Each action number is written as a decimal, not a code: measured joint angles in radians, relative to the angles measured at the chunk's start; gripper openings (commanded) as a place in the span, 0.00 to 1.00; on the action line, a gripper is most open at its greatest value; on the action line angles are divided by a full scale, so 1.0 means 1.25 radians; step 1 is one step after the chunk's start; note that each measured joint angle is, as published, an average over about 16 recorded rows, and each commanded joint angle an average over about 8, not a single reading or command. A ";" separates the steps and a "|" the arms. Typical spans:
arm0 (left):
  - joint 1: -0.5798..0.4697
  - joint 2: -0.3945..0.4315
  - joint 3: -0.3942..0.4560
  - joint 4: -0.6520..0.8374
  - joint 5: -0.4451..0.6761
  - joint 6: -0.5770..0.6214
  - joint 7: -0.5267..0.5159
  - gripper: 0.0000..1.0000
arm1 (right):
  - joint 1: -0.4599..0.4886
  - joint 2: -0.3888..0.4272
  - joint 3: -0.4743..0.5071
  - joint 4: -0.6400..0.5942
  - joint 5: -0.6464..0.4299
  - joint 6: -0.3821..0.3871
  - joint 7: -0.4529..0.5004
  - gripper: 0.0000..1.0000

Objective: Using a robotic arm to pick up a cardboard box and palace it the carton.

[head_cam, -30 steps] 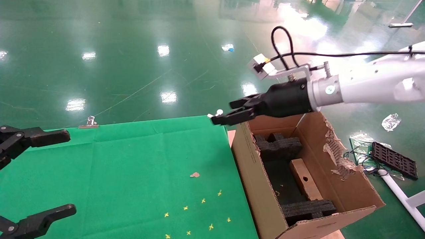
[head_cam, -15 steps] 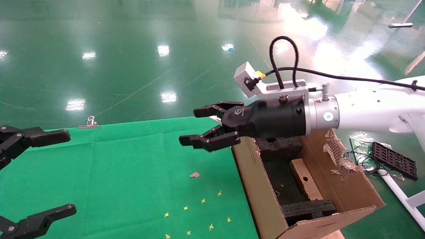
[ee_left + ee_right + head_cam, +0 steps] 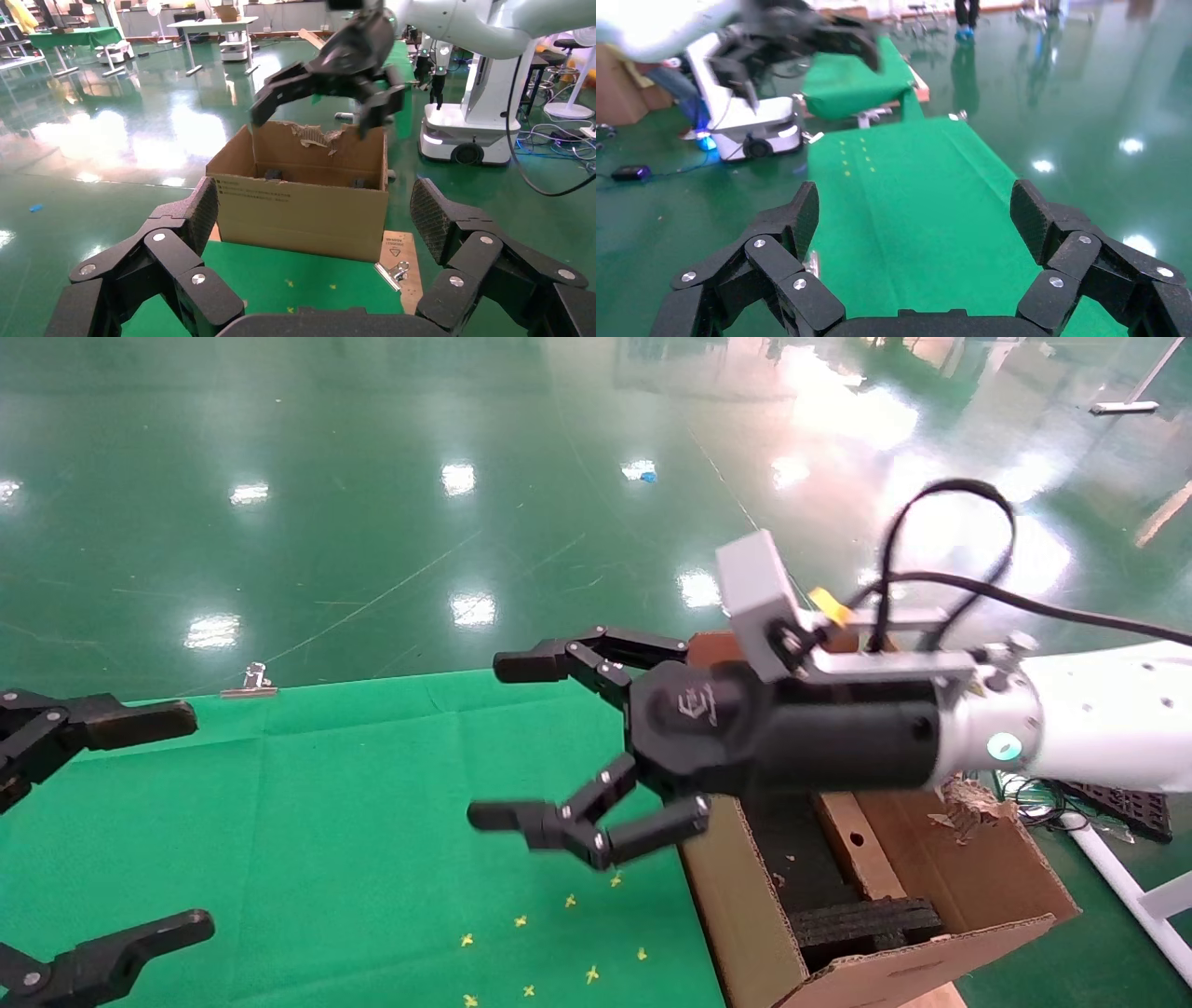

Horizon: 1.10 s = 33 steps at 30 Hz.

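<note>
The small cardboard box (image 3: 866, 868), slim with a round hole, lies inside the big carton (image 3: 736, 915) between black foam inserts (image 3: 866, 924). The white robotic arm's right gripper (image 3: 495, 740) is open wide and empty. It hangs over the green table's right edge, just left of the carton and above it. In the left wrist view it hovers (image 3: 316, 116) over the carton (image 3: 302, 210). My left gripper (image 3: 177, 822) is open and empty at the table's left side. In its own view its jaws (image 3: 316, 217) frame the carton from afar.
A green cloth (image 3: 326, 822) covers the table, with yellow marks (image 3: 568, 901) near the front. A metal binder clip (image 3: 250, 680) sits at the far edge. A black tray and cables (image 3: 1103, 784) lie on the floor to the right. A white robot base (image 3: 464, 133) stands beyond the carton.
The right arm swung from above the carton's far edge toward me and left over the table edge. Its gripper stayed wide open. The left gripper stayed still.
</note>
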 measured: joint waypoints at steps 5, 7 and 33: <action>0.000 0.000 0.000 0.000 0.000 0.000 0.000 1.00 | -0.067 0.015 0.076 0.067 0.028 -0.013 -0.030 1.00; 0.000 0.000 0.000 0.000 0.000 0.000 0.000 1.00 | -0.086 0.019 0.098 0.086 0.036 -0.017 -0.038 1.00; 0.000 0.000 0.000 0.000 0.000 0.000 0.000 1.00 | -0.099 0.023 0.113 0.100 0.042 -0.020 -0.045 1.00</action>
